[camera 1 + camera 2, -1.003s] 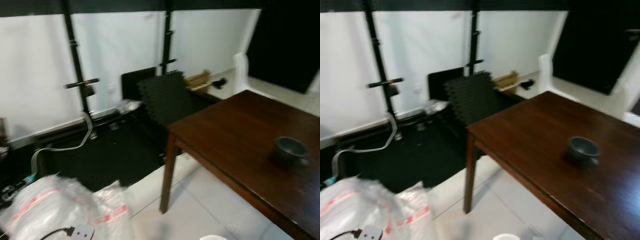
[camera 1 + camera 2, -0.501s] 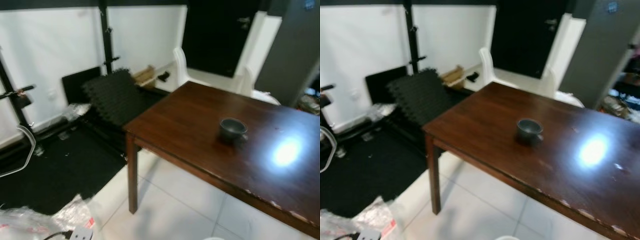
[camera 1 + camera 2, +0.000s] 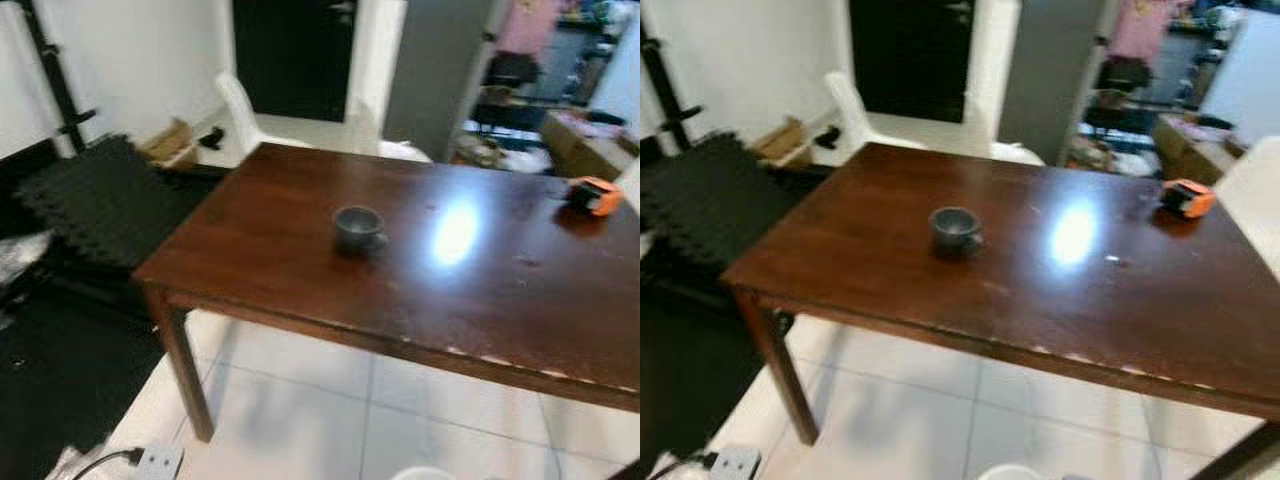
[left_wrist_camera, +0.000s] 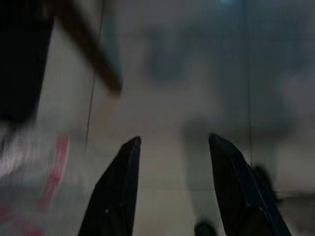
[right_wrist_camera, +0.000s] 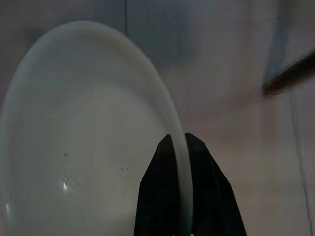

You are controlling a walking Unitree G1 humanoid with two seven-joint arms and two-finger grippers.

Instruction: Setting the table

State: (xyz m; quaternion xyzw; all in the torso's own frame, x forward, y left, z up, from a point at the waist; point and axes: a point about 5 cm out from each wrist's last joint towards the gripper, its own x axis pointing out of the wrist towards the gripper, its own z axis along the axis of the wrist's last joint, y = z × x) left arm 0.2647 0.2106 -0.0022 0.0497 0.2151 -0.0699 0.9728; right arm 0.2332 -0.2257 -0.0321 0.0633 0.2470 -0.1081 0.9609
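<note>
On the dark wooden table (image 3: 1120, 300) stand a grey cup (image 3: 955, 229) and an orange object, while our right gripper (image 5: 179, 147) pinches the rim of a white plate (image 5: 74, 147), probably stiff, smooth, breakable, and our left gripper (image 4: 172, 162) hangs open over the floor.

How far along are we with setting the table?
Early. One dark cup already stands on the wooden table, with an orange object near its far edge. The right gripper grips a white plate by its rim, not yet placed. The left gripper is open, holding nothing.
</note>
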